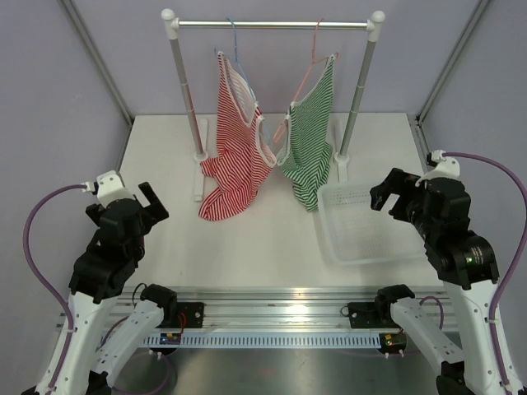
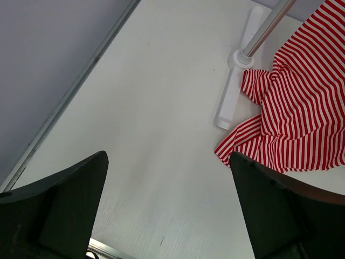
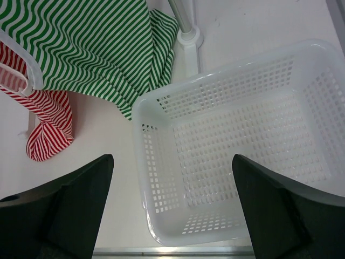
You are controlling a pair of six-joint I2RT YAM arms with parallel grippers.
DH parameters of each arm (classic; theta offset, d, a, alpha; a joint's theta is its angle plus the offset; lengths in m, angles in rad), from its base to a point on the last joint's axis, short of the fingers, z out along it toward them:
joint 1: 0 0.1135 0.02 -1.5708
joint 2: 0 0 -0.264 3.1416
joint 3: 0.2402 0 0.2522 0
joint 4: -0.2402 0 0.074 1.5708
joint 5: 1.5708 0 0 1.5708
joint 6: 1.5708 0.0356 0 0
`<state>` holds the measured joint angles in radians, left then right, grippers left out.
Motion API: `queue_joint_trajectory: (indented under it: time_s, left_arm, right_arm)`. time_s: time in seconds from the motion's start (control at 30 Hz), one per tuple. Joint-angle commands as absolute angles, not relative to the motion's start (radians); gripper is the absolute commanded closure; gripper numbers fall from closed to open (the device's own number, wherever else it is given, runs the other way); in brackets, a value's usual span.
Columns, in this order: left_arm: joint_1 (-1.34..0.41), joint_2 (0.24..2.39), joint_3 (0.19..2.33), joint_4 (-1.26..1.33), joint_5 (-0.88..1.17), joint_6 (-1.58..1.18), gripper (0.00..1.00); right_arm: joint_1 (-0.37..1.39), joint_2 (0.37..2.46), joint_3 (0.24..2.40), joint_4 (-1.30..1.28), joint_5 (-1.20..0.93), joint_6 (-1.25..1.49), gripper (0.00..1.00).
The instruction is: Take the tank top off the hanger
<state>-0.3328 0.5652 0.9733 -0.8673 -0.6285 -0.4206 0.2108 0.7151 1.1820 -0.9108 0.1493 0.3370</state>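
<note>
A red-and-white striped tank top [image 1: 239, 148] hangs on a blue hanger [image 1: 234, 45] from the rack's rail [image 1: 272, 25]; its hem rests on the table, as the left wrist view [image 2: 302, 118] shows. A green-and-white striped tank top [image 1: 310, 140] hangs beside it on a pink hanger [image 1: 311, 53] and shows in the right wrist view [image 3: 91, 48]. My left gripper [image 1: 148, 204] is open and empty, raised at the table's left, apart from the red top. My right gripper [image 1: 389, 191] is open and empty above the basket.
A white perforated basket [image 1: 329, 226] stands at the right, also in the right wrist view [image 3: 161, 178]. The rack's two posts [image 1: 183, 90] stand on white feet [image 2: 232, 91] at the back. Grey walls enclose the table.
</note>
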Motion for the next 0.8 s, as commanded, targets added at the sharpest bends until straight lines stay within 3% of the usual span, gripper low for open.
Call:
queue_joint_trajectory:
  time_s: [0.0, 0.47, 0.77]
  left_arm:
    - [-0.33, 0.577, 1.011, -0.827, -0.604, -0.442, 0.01]
    - [-0.331, 0.782, 1.29, -0.737, -0.2, -0.52, 0.01]
    - [-0.371, 1.075, 1.572, -0.675, -0.08, -0.529, 0.01]
  right_arm:
    - [0.219, 0.675, 1.148, -0.859, 0.084, 0.344, 0.01]
    - [0.218, 0.673, 1.085, -0.833, -0.041, 0.387, 0.01]
    - [0.218, 0.618, 1.095, -0.871, -0.054, 0.39, 0.01]
